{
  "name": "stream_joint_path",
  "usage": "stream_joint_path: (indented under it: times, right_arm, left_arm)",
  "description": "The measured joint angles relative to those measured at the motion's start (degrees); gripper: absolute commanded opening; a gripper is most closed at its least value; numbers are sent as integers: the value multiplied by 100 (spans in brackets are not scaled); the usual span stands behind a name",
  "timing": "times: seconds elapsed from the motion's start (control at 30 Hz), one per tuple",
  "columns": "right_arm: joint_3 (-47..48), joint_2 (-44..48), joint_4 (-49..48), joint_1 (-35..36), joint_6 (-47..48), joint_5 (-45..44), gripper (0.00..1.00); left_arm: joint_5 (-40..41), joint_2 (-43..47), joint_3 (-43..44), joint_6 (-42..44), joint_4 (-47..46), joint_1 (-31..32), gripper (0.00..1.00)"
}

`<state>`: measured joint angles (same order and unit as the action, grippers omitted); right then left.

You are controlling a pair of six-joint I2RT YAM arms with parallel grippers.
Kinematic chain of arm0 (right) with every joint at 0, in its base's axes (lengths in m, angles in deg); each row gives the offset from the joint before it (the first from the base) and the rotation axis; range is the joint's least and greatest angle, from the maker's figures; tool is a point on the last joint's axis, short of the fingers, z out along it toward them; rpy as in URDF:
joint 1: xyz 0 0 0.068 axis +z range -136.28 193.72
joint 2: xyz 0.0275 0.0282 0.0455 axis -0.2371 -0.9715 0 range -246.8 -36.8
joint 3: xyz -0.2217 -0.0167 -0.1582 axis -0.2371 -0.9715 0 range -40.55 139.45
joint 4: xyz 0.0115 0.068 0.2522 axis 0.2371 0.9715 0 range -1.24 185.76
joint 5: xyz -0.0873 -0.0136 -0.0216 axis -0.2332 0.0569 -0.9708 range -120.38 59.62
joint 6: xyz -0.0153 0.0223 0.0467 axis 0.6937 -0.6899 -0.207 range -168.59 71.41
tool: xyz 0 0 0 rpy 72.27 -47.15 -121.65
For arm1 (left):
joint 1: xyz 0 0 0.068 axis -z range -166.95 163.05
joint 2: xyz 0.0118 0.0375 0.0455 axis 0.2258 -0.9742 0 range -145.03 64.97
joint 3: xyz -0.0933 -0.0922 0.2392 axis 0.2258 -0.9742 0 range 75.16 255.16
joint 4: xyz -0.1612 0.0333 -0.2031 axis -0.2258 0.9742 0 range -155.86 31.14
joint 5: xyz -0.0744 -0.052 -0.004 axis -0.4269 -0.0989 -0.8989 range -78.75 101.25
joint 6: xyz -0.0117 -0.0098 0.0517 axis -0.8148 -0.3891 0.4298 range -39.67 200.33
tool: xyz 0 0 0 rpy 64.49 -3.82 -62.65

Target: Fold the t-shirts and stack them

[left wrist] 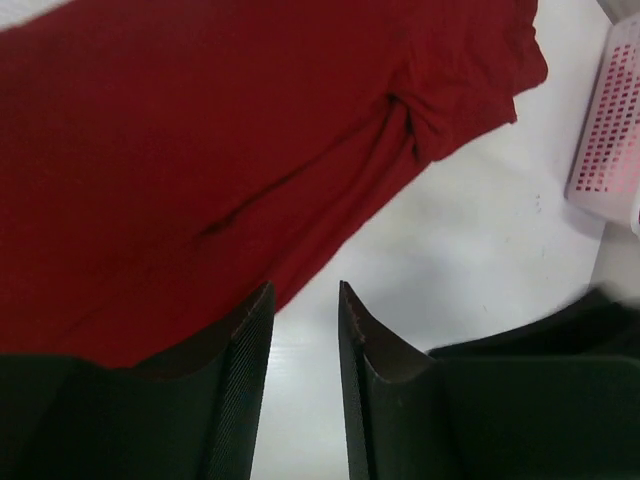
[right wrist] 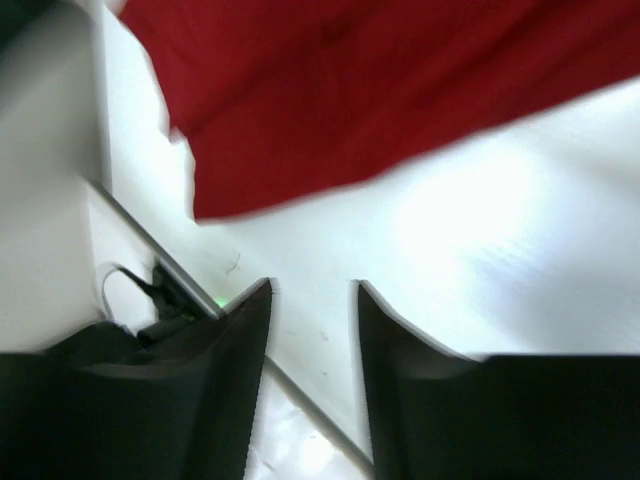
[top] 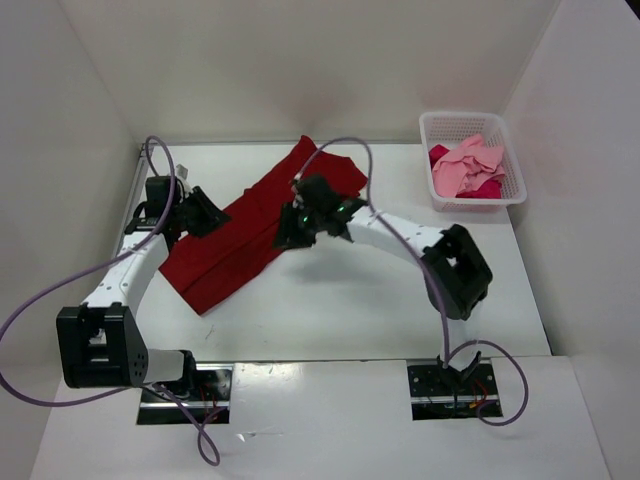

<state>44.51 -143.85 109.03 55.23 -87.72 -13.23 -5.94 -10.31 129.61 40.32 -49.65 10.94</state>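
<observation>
Across the middle of the worktop lies the dark red t-shirt, stretched out as a long diagonal band. It is narrow enough that I judge it already folded lengthwise, though the layers cannot be counted from above. An arm is stationed on either long side of that shirt: the left arm at its left edge and the right arm at its right edge, each about halfway along. That pairing suits a fold, since two holds on opposite edges would carry the cloth over evenly without a corner dragging.

Neither hold is on. The left jaws stand apart, with bare worktop showing in the gap and the shirt's edge just beside it; nothing is pinched. The right jaws are likewise apart over bare worktop, with the shirt's edge a little beyond their tips. That wrist view is blurred, so finer detail is lost. I read this as a moment between grips, with the jaws parted to take the edges for the next fold.

Well apart from the dark red shirt, off to its right, the white mesh basket holds the light pink t-shirt heaped over the crimson-pink t-shirt. Both are crumpled and sit clear of the folding space — so most of the task looks still to do.
</observation>
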Motion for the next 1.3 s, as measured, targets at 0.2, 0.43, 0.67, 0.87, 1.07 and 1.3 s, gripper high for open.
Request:
stream_joint_path:
  times: [0.2, 0.43, 0.67, 0.87, 1.07, 1.3]
  right_arm:
    - [-308, -1255, -710, 892, -619, 328, 68]
    - [162, -1912, -1290, 997, -1338, 337, 57]
    - [922, -2616, -1386, 970, -1742, -79, 0]
    - [-1019, -1244, -1388, 533, -1130, -79, 0]
    - [-2830, 457, -227, -1027, 107, 13, 36]
    - [-3475, 1274, -9, -984, 92, 2, 62]
  left_arm:
    - [-9, -142, 105, 98, -35, -68, 39]
    - [-55, -136, -133, 105, -72, -70, 40]
    - [-63, -136, -184, 238, -35, -70, 40]
    - [-76, -138, -186, 411, 13, -70, 43]
    - [-212, -299, -337, 503, 59, 251, 47]
    - [-369, -522, -660, 525, 807, 1075, 44]
